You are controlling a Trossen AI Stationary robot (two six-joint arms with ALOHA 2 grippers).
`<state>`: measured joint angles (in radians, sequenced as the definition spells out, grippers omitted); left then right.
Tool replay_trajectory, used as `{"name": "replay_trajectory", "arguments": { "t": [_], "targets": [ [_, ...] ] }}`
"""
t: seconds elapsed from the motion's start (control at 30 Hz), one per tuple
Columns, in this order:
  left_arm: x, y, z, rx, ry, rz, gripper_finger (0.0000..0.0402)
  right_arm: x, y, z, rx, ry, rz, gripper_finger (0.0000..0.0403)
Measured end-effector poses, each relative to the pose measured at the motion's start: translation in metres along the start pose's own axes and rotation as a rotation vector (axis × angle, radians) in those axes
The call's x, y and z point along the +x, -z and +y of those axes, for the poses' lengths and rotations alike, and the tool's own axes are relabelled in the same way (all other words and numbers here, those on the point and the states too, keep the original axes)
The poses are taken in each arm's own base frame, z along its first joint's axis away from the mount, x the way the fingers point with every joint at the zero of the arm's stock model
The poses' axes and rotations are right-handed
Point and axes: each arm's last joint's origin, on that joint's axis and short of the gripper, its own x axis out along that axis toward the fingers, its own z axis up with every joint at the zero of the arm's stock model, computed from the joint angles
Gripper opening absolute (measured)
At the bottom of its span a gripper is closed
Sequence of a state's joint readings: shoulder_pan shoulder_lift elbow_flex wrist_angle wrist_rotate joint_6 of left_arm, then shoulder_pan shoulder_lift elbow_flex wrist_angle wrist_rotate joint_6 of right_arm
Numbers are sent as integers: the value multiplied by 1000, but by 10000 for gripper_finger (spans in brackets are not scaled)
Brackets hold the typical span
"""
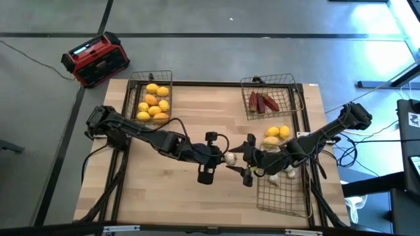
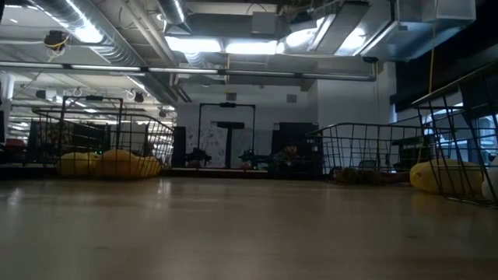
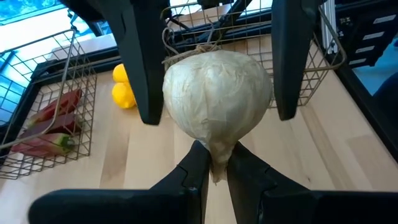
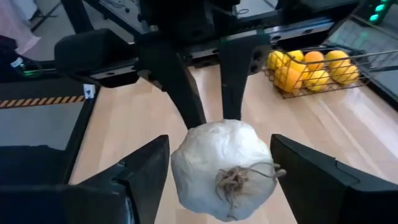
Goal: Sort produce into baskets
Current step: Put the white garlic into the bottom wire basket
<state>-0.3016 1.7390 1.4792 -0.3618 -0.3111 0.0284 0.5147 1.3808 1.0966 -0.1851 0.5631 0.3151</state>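
- The left gripper [image 3: 216, 160] was positioned over the middle of the table [image 1: 197, 203]. Its fingers [image 3: 189, 171] were nearly closed and pinched onto the tapered tip of a white garlic bulb [image 3: 216, 99].
- The bulb was held clear of the tabletop, between the two grippers. In the right wrist view its dried root tuft was turned towards the right arm's camera.
- The right gripper [image 4: 219, 149] was brought up against the left one from the opposite side. Its fingers [image 4: 146, 171] were spread wide, one on each side of the bulb, and a gap was seen between each finger and the bulb.
- A wire basket [image 1: 289, 203] was placed just beyond the right gripper, at the table's near right. Several more white bulbs [image 1: 289, 172] were seen at its far end.
- Loose yellow fruits [image 1: 277, 134] were lying on the bare wood between that basket and the far right basket [image 1: 296, 92].
- Dark red elongated pieces [image 1: 262, 102] were contained in the far right basket.
- Yellow and orange fruits [image 1: 154, 103] were gathered in the far left basket [image 1: 134, 84].
- A red-and-black box [image 1: 95, 59] was standing on the floor, off the table's far left corner.
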Motion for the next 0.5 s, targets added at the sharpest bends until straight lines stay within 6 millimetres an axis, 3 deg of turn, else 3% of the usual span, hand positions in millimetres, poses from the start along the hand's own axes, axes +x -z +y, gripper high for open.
{"name": "replay_trajectory", "arguments": {
  "t": [0.17, 0.5],
  "targets": [
    [0, 0, 0, -1, -1, -1, 43, 0, 1, 1, -4, -39, 19, 263],
    [1, 0, 1, 2, -3, -5, 43, 3, 4, 1, -29, -20, 35, 173]
  ]
}}
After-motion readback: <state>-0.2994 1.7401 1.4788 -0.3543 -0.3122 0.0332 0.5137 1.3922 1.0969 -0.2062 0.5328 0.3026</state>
